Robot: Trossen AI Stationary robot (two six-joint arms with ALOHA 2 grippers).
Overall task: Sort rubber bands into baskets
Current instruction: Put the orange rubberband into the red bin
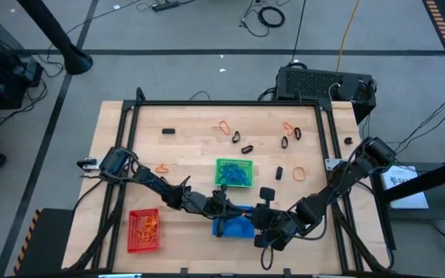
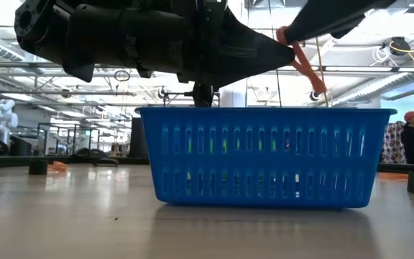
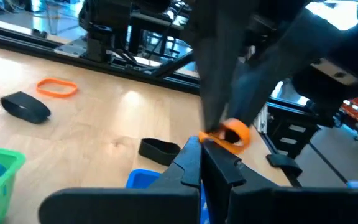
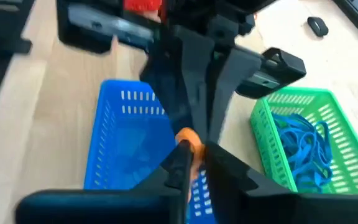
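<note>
Both jaws pinching orange rubber band [image 4: 188,138], blue basket [image 4: 114,149]

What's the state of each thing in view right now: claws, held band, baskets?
left claw: shut on the orange rubber band, above the blue basket
right claw: pinching the same band, fingers just parting
blue basket: upright, under both claws
green basket: upright, blue bands inside
red basket: upright, orange bands inside
loose bands: orange and black, flat on the table
</note>
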